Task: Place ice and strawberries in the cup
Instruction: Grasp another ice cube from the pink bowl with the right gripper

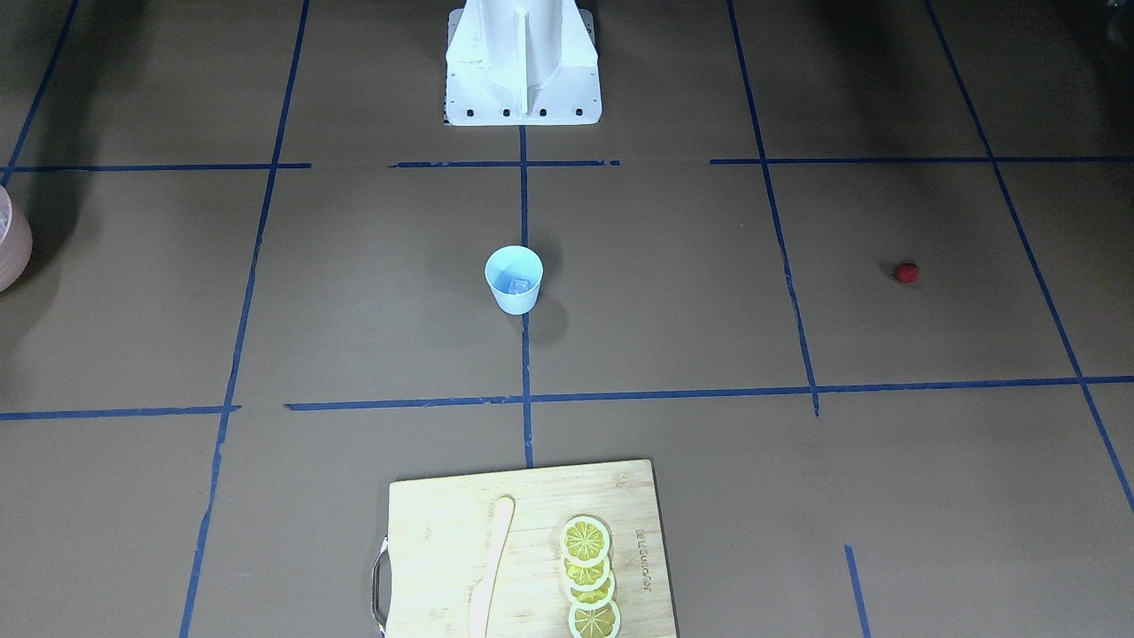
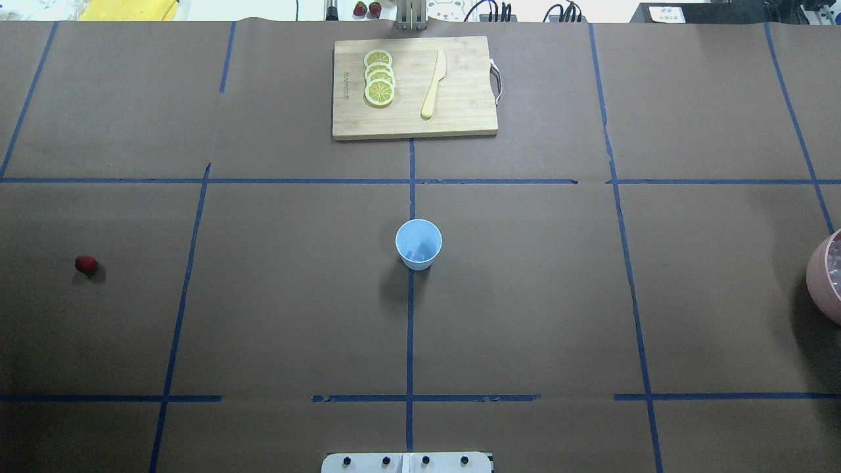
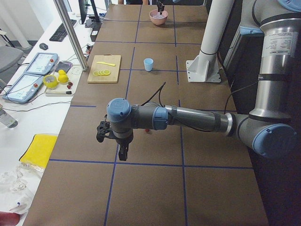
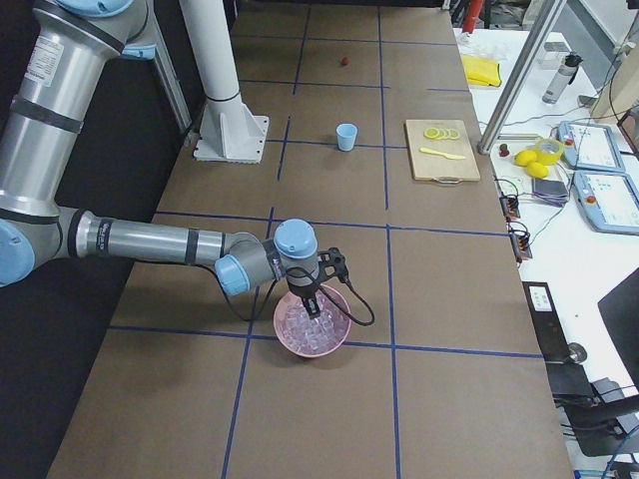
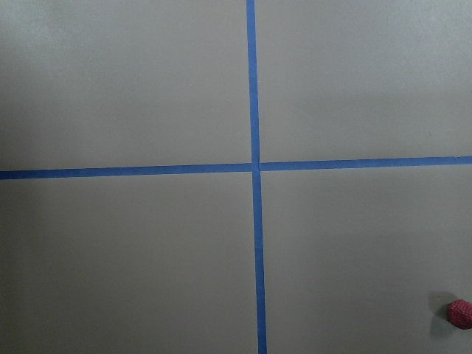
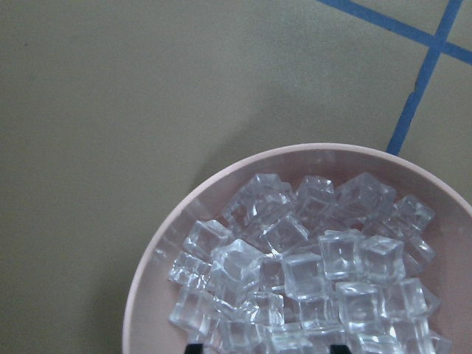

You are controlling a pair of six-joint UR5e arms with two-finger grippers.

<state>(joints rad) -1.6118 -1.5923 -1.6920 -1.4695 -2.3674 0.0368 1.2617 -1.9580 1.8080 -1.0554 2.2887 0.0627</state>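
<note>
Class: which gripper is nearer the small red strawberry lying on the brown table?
Left. The left gripper hangs above the table near the small red strawberry. The right gripper is at the opposite end, over the pink bowl of clear ice cubes.

My left arm point(image 3: 193, 117) stretches out level, my left gripper point(image 3: 123, 157) hanging toward six o'clock, jaws unreadable. My right arm point(image 4: 150, 240) reaches level too, my right gripper point(image 4: 313, 306) pointing at six o'clock, fingertips point(image 6: 195, 349) spread well apart.

Clear ice point(image 6: 310, 273) is heaped just under the right hand point(image 4: 312, 304). One cube point(image 1: 518, 284) lies in the upright pale blue cup point(image 2: 418, 261), well apart from both hands. The red strawberry point(image 2: 86, 265) lies on the bench near the left hand point(image 3: 123, 153).
</note>
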